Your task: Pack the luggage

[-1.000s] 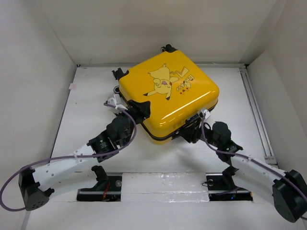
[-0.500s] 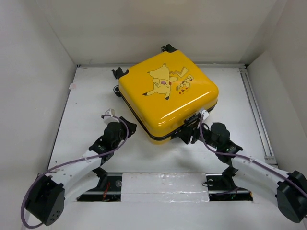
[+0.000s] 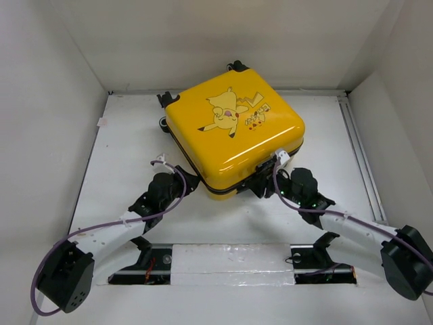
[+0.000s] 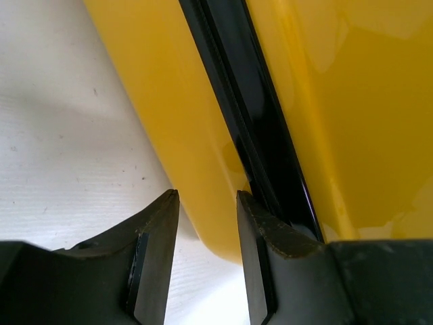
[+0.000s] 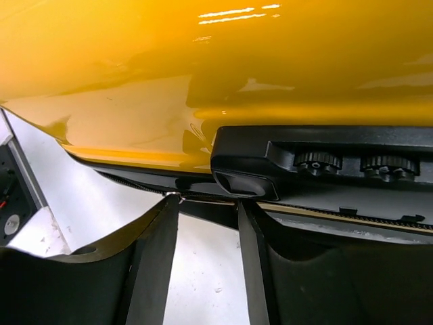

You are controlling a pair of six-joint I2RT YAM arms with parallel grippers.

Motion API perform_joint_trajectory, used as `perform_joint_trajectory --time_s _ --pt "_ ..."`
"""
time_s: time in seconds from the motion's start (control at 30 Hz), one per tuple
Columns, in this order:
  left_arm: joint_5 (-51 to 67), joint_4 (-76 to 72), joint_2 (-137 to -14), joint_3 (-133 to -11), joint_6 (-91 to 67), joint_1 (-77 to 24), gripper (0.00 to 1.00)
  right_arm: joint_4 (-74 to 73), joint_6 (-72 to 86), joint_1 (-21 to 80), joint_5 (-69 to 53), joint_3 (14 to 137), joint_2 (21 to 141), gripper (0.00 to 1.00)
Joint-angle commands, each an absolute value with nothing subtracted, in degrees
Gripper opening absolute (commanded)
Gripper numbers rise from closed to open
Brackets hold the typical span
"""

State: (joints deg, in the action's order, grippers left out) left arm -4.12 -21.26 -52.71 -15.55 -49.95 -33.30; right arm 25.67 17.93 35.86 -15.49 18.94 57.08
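1. Luggage sits closed and flat in the middle of the table, slightly toward the far side, cartoon print facing up, turned so one corner points at the arm bases.

2. Left gripper is right at the near-left edge, close to the front corner. Its fingers are parted by a narrow gap and grip nothing; the yellow shell and the black zip band run just past the fingertips.

3. Right gripper sits under the near-right edge, also slightly parted and empty, tips just below a black lock block with small number dials.

4. Handling call: that shell looks stiff and glossy, so flat yellow faces should be slippery under two small fingers. Expect a pinch there to skate off.

5. Better holds, by my read: the zip band's ridge, the lock block's lip, or the wheels at the far-left edge.

6. It looks light for its bulk, being a small hard case, so a push at one corner will likely spin it on the smooth table rather than lift it.
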Motion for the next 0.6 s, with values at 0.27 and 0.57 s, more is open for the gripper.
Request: perform_joint_trajectory --time_s 0.27,0.57 --pt "1.14 -26.64 -50.71 -15.99 -49.75 -33.93 0.34 28.92 16.35 38.67 -15.73 20.74 60.82 0.47" --pt "2.37 -27.25 -51.24 -16.52 -49.75 -33.93 0.33 24.01 13.98 40.34 -13.45 25.74 63.02 0.48"
